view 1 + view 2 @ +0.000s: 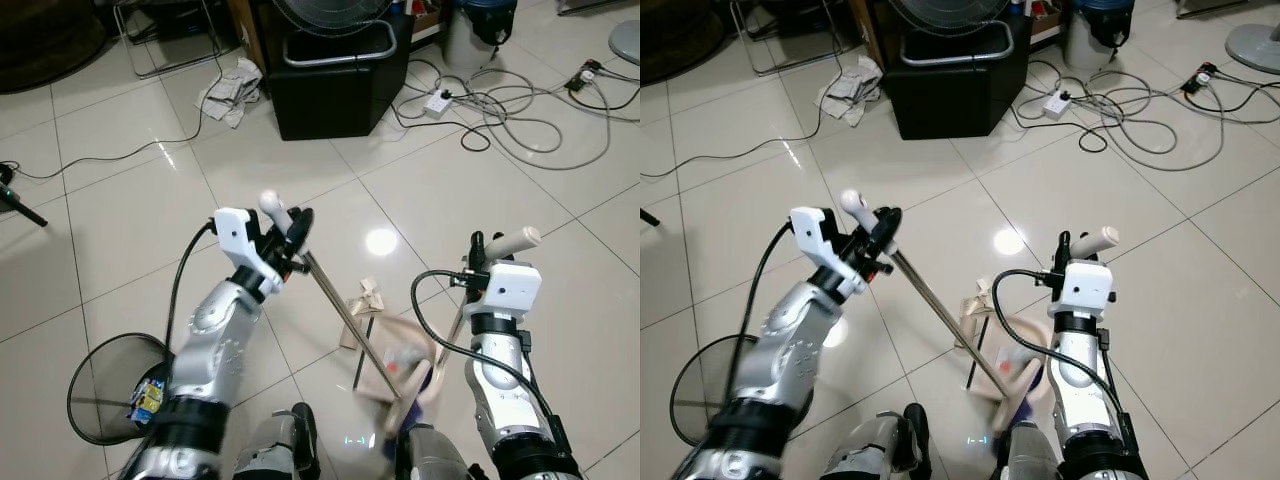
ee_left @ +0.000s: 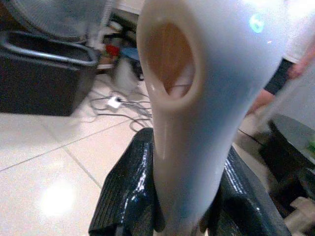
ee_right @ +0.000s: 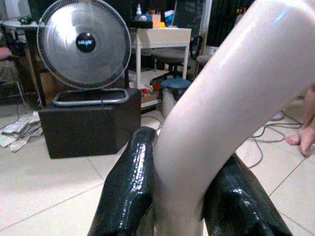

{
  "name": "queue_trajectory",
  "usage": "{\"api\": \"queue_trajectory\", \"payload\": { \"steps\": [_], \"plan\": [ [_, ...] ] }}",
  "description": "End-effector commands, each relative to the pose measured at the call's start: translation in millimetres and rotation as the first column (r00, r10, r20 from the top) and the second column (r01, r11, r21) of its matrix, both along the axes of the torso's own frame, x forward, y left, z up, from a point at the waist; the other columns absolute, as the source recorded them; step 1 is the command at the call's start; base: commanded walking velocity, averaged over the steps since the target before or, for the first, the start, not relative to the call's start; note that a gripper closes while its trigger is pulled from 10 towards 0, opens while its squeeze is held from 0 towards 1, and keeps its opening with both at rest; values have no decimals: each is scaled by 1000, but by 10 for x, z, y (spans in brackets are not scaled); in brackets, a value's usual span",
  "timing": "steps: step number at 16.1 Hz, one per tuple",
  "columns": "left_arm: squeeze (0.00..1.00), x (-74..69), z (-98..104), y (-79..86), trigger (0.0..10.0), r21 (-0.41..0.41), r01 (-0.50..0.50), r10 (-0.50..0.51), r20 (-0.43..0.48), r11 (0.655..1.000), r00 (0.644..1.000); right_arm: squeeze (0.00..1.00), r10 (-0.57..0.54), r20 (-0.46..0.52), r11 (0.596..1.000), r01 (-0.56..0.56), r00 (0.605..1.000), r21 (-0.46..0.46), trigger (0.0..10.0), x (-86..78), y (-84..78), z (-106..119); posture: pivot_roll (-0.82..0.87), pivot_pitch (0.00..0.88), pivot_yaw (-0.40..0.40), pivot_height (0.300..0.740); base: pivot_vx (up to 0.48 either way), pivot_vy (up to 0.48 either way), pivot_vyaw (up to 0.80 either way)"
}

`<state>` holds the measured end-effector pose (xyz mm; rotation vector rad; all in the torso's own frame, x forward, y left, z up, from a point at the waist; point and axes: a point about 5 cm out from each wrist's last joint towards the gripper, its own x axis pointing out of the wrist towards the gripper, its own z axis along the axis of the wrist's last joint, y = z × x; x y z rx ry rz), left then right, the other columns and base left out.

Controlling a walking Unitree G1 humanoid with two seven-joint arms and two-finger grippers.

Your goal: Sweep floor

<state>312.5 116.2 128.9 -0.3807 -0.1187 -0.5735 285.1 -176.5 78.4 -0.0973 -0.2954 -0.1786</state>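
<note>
My left gripper (image 1: pixel 290 232) is closed around the white grip of the broom (image 1: pixel 345 315), and my right gripper (image 1: pixel 480 255) is clamped on the dustpan handle (image 1: pixel 515 240). The broom slants down to the tiled floor (image 1: pixel 130 200) between my arms; it seems light and stiff, the grip glossy, so I hold firmly near the top.

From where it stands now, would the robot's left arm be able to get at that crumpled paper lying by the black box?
Probably not. The left gripper is shut on the broom handle, and the crumpled paper lies well ahead across open tiles, beside the black box. Nothing blocks the way, so it would likely have to walk closer.
</note>
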Motion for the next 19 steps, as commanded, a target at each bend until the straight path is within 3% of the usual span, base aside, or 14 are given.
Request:
{"api": "queue_trajectory", "payload": {
  "steps": [1, 3, 6, 11, 14, 15, 16, 17, 19],
  "plan": [
    [0, -32, 24, 12, 10000, -14, 27, -27, 11, 1000, 1000, 0, 16, 3, 1000, -16, 1000, 14, 10000, 10, 52, 5, 69, 185, 88, 740, 0, 0, 0],
    [0, 45, 211, 257, 10000, 39, -47, 43, 96, 998, 994, 0, 8, 18, 1000, -8, 1000, 14, 10000, 3, 10, 39, 63, 173, 84, 740, 0, 0, 0],
    [0, 118, 695, 707, 10000, 83, -106, 84, 236, 991, 968, 0, -10, 52, 1000, 9, 999, 28, 10000, -68, -88, 86, 65, 162, 82, 740, 0, 0, 0],
    [0, 139, 1148, 1103, 10000, 56, -25, 8, 284, 998, 959, 0, 6, 87, 997, -13, 996, 81, 10000, -194, -165, 139, 63, 146, 79, 740, 0, 0, 0],
    [0, 218, 1161, 1246, 10000, 120, -91, 53, 290, 989, 955, 0, 12, 108, 995, -23, 994, 98, 10000, -233, -176, 208, 52, 138, 81, 740, 0, 0, 0],
    [0, 268, 1147, 1304, 10000, 128, -186, 142, 293, 974, 946, 0, 12, 110, 994, -24, 994, 103, 10000, -237, -180, 223, 51, 134, 84, 740, 0, 0, 0],
    [0, 326, 1060, 1345, 10000, 200, -304, 242, 284, 931, 928, 0, 10, 113, 994, -22, 994, 105, 10000, -238, -177, 234, 50, 131, 85, 740, 0, 0, 0],
    [0, 340, 1010, 1347, 10000, 231, -330, 263, 278, 915, 924, 0, 10, 112, 994, -22, 994, 107, 10000, -239, -174, 240, 50, 131, 85, 740, 0, 0, 0],
    [0, 373, 738, 1282, 10000, 352, -415, 351, 232, 839, 907, 0, -25, 86, 996, 17, 996, 91, 10000, -250, -183, 238, 42, 132, 78, 740, 0, 0, 0]
  ]
}}
